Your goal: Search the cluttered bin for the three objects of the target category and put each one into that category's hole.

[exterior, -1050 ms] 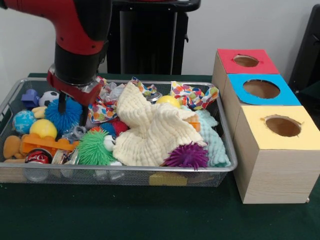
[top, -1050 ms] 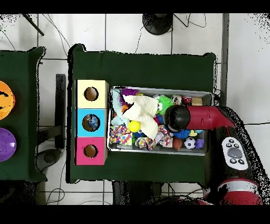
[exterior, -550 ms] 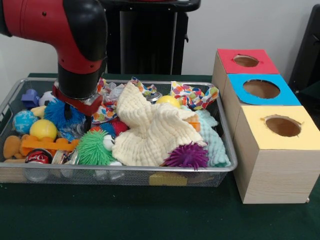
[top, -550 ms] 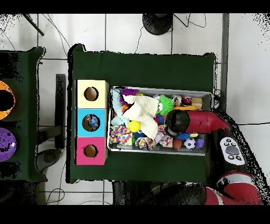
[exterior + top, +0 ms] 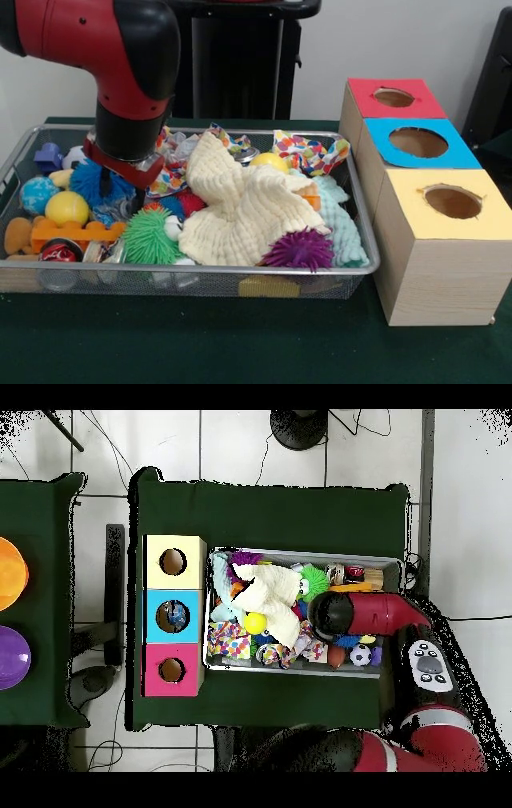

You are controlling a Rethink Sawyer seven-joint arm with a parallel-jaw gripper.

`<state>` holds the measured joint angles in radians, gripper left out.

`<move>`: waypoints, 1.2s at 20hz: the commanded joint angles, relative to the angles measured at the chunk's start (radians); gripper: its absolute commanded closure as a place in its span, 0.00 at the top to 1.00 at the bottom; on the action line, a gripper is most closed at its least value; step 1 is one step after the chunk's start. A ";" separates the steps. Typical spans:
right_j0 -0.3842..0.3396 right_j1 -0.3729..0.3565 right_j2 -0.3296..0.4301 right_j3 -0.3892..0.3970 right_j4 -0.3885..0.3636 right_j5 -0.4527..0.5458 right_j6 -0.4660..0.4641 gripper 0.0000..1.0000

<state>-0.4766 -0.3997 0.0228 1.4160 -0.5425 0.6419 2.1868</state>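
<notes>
The gripper (image 5: 112,180) is sunk among the toys and largely hidden by the red and black arm (image 5: 128,72), but it is spread, not pinching. The wire mesh bin (image 5: 200,280) is filled with a cream waffle cloth (image 5: 240,212), a green spiky ball (image 5: 146,238) and a purple spiky ball (image 5: 300,250). The blue spiky ball (image 5: 90,181) lies against the gripper. Three wooden boxes (image 5: 436,240) with holes are seen beside the bin.

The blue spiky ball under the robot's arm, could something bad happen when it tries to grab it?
Maybe. The blue spiky ball sits packed among a yellow ball, an orange block and a patterned cloth, so the gripper might snag the cloth or push a neighbour instead. The ball looks soft and spiky, so it could slip free on the way to the boxes.
</notes>
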 commanded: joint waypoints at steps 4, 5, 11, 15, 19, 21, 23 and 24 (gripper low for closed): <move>0.037 0.130 -0.031 -0.101 -0.066 -0.195 0.098 1.00; 0.038 0.134 -0.032 -0.101 -0.061 -0.200 0.099 1.00; 0.057 0.170 -0.049 -0.131 -0.046 -0.232 0.124 1.00; 0.073 0.169 -0.068 -0.136 -0.042 -0.233 0.126 1.00; 0.080 0.168 -0.079 -0.136 -0.029 -0.231 0.116 1.00; 0.081 0.174 -0.081 -0.138 -0.022 -0.232 0.110 1.00; 0.082 0.182 -0.080 -0.142 -0.013 -0.223 0.101 1.00; 0.080 0.185 -0.075 -0.146 -0.006 -0.208 0.089 1.00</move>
<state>-0.3965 -0.3393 -0.1042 1.3150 -0.5427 0.5320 2.1868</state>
